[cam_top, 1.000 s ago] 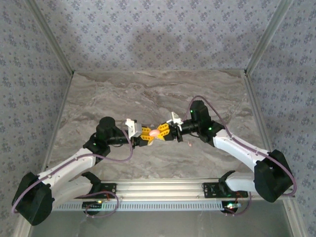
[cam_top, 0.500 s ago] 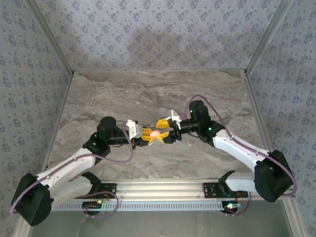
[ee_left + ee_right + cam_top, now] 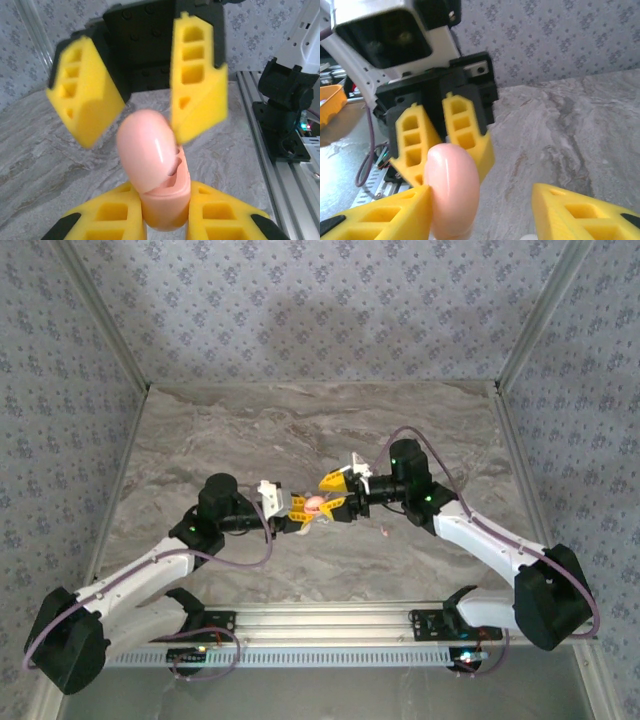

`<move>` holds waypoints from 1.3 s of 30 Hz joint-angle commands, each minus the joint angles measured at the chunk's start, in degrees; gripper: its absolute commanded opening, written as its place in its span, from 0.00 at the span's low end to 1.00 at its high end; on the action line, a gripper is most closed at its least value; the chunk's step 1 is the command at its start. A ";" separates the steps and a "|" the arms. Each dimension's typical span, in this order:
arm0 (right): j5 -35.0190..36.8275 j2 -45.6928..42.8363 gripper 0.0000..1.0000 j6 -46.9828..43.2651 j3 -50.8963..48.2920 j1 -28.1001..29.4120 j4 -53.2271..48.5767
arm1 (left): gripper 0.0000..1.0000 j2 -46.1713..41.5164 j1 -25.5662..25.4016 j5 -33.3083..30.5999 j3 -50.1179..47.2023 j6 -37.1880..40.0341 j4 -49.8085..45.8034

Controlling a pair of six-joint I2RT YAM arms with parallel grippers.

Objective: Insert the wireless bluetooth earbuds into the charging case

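Observation:
My left gripper (image 3: 305, 512) is shut on the base of the pink charging case (image 3: 314, 505), held above the table's middle. In the left wrist view the case (image 3: 162, 200) stands between my yellow fingers (image 3: 115, 215), its rounded lid (image 3: 145, 147) tipped open over a dark recess. My right gripper (image 3: 333, 493) faces it, partly open. In the right wrist view one of its fingers (image 3: 380, 215) touches the case (image 3: 451, 187) and the other stands well apart. One tiny pale earbud bit (image 3: 384, 531) lies on the table under the right forearm.
The marble table (image 3: 250, 430) is walled by patterned panels behind and at both sides. An aluminium rail (image 3: 330, 625) with the arm bases runs along the near edge. Both arms meet at the middle, wrists nearly touching.
My right gripper, shut on the case a second ago, has opened partway and drawn slightly back and up. The left gripper keeps hold of the case, nearly still.

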 commanded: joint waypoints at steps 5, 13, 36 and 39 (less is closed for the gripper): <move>4.73 0.36 0.54 3.86 0.82 -1.92 3.49 | 0.16 0.03 -0.69 3.25 1.20 1.43 -1.79; 5.45 -0.79 0.54 6.27 0.73 -2.25 3.52 | 0.16 -0.87 -0.67 -1.31 -1.00 0.10 1.11; 41.19 2.04 0.58 25.94 13.38 -7.07 -58.38 | 0.15 2.10 -1.14 -15.29 -5.69 -1.37 4.60; 45.00 4.34 0.58 26.15 12.80 -7.12 -61.54 | 0.15 2.25 -1.19 -15.29 -5.63 -1.32 4.59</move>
